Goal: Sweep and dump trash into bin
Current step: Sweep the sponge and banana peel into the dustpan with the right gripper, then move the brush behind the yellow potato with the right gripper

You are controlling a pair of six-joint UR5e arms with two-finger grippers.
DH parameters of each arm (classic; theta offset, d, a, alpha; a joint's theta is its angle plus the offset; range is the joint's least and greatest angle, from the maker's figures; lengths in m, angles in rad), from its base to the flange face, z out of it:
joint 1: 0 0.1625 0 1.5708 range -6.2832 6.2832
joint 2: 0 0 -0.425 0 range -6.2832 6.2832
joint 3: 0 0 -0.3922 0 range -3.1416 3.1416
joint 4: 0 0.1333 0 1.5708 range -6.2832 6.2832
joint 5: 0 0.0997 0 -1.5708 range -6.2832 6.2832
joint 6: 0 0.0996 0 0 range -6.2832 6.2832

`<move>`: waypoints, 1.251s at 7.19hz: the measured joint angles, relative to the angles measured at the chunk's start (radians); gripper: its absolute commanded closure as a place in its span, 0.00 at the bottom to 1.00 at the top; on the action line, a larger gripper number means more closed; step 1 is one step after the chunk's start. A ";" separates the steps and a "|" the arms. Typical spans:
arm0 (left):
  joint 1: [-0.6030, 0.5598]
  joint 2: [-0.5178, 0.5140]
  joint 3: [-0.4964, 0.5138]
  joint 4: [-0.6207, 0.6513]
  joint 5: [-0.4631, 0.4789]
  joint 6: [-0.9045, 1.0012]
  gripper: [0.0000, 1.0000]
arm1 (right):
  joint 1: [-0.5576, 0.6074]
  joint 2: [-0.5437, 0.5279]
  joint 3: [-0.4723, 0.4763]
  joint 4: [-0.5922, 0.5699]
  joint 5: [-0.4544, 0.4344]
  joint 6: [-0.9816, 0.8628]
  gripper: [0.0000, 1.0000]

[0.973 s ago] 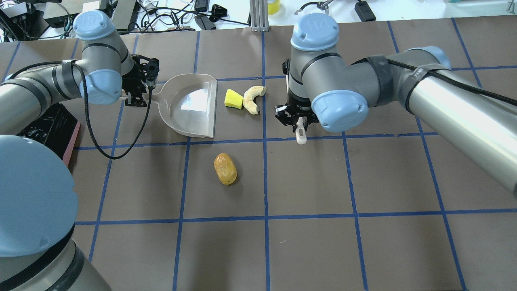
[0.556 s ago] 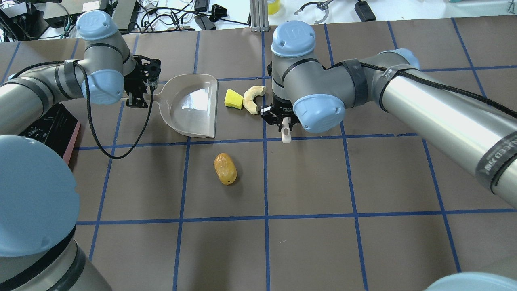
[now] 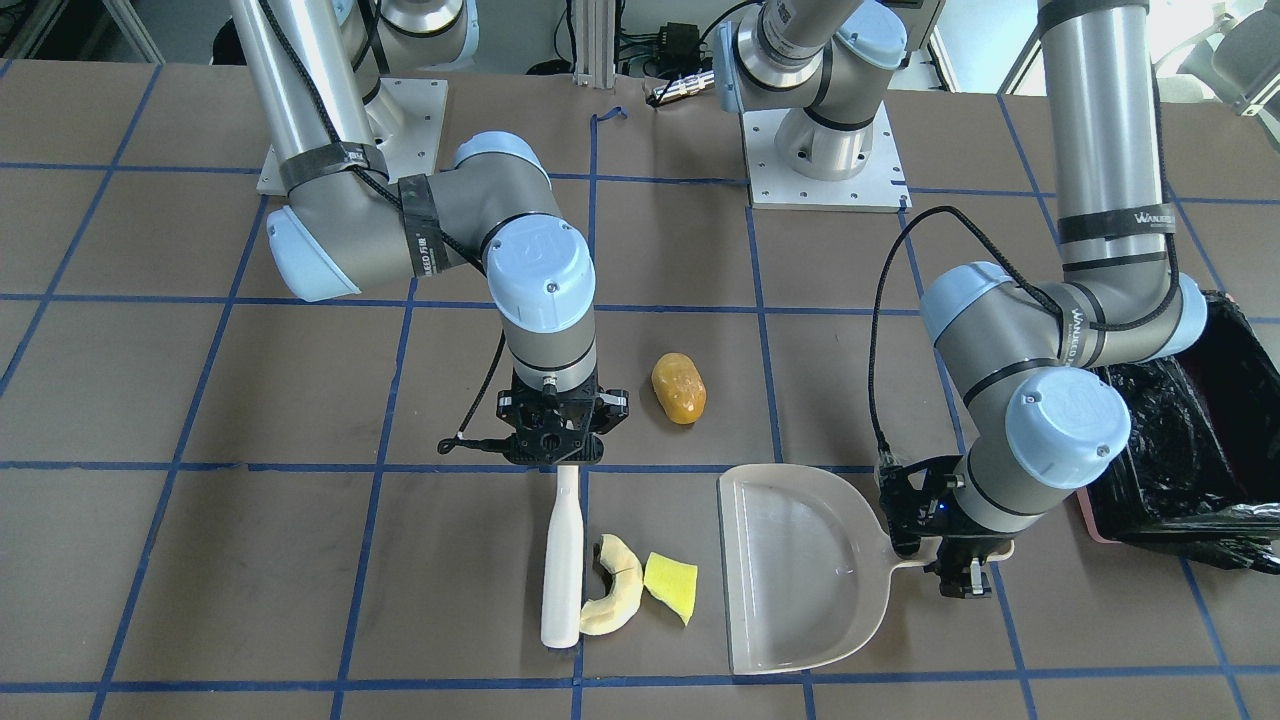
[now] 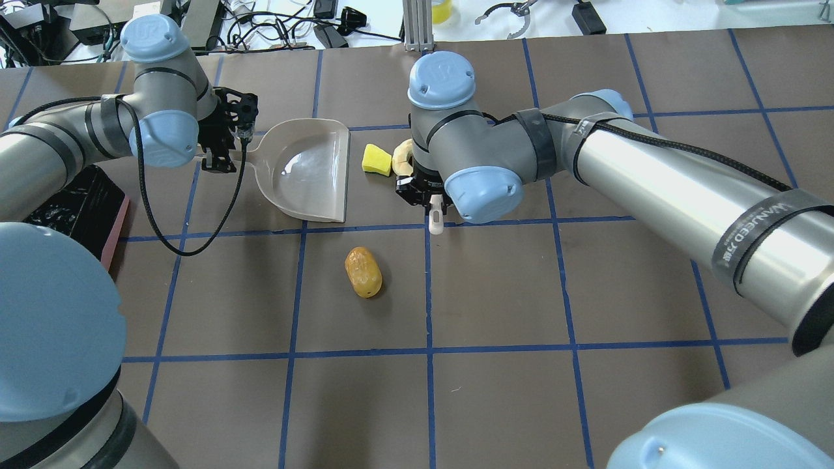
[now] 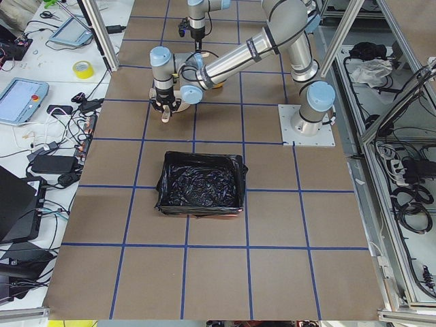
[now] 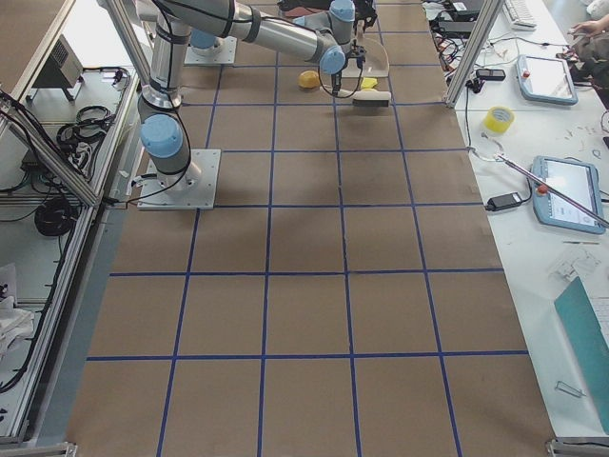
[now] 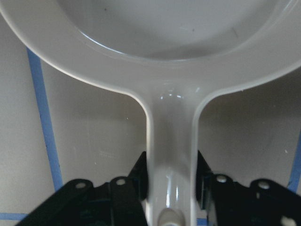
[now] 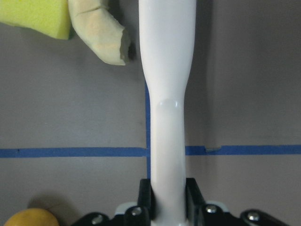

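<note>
The right gripper (image 3: 565,462) is clamped on a white plastic tool (image 3: 562,560) lying just beside the cream peel piece (image 3: 612,598), with the yellow wedge (image 3: 670,585) between the peel and the beige dustpan (image 3: 800,560). The left gripper (image 3: 958,558) is clamped on the dustpan's handle. The orange-brown lump (image 3: 679,388) lies apart, nearer the robot, and the black-lined pink bin (image 3: 1140,450) sits at the robot's left, beyond the dustpan.

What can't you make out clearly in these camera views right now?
Cream peel: overhead, mostly hidden under the right arm wrist.
Sweeper far end: overhead, covered by that wrist; top edge crops it in right wrist view.
Bin: overhead, left arm hides most.
Dustpan: left wrist view, front cropped.
</note>
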 measured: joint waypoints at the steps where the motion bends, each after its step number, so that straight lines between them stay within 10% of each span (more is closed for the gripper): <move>1: 0.000 0.002 0.000 -0.003 0.000 0.000 1.00 | 0.015 0.018 -0.015 -0.008 0.012 0.029 1.00; 9: 0.000 0.005 -0.002 -0.004 0.000 0.000 1.00 | 0.162 0.111 -0.130 -0.098 0.229 0.346 1.00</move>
